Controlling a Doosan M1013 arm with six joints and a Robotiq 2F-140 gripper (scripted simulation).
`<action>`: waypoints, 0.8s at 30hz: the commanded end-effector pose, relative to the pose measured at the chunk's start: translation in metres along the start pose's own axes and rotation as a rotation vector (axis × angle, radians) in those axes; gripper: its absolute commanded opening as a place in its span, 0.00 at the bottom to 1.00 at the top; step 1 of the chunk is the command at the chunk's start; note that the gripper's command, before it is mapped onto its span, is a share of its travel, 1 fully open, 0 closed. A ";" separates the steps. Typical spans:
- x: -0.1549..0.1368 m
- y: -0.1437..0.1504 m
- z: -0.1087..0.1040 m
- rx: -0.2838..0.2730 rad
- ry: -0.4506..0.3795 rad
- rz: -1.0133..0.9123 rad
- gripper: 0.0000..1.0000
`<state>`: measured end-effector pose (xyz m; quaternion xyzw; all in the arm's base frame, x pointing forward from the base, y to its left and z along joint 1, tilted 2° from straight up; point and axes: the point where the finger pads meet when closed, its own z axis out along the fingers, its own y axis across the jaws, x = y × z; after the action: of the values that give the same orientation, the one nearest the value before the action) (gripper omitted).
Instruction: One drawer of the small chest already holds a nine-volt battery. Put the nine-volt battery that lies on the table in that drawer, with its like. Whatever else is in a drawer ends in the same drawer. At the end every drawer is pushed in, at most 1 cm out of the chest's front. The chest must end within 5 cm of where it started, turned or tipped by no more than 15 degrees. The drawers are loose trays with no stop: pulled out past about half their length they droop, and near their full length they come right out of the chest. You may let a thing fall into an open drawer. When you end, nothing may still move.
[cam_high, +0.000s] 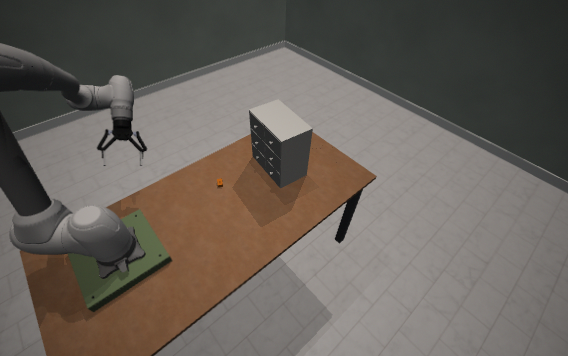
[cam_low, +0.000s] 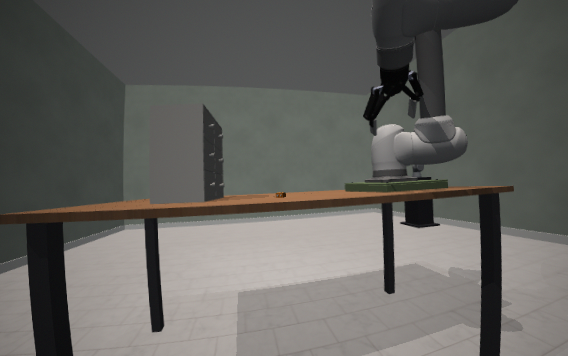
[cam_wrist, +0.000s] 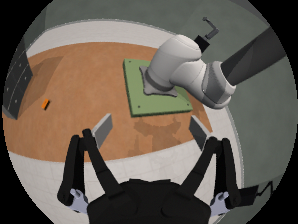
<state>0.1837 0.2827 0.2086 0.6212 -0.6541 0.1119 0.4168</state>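
Observation:
The nine-volt battery (cam_high: 219, 182) (cam_low: 281, 194) (cam_wrist: 45, 104), small and orange, lies on the table in front of the chest. The small chest (cam_high: 295, 162) (cam_low: 176, 152) (cam_wrist: 18, 80) stands upright, with a light top and dark drawer fronts in two columns of three, each with a small knob. All drawers look pushed in; what they hold is hidden. My gripper (cam_high: 122, 165) (cam_low: 393, 121) (cam_wrist: 151, 121) is open and empty, high up on the robot-base side of the battery, well away from battery and chest.
The brown table (cam_high: 200, 225) (cam_low: 320, 198) (cam_wrist: 90, 90) bears everything. The robot's base stands on a green plate (cam_high: 157, 245) (cam_low: 367, 187) (cam_wrist: 135, 102) at the end of the table away from the chest. The chest stands near the opposite end.

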 end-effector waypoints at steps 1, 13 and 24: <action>0.011 -0.038 -0.020 -0.039 -0.111 0.253 1.00; 0.055 -0.123 -0.054 -0.189 -0.332 0.855 1.00; 0.104 -0.185 -0.071 -0.342 -0.461 1.295 1.00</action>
<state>0.3854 0.2203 0.2547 0.0706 -0.9678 0.0990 0.2204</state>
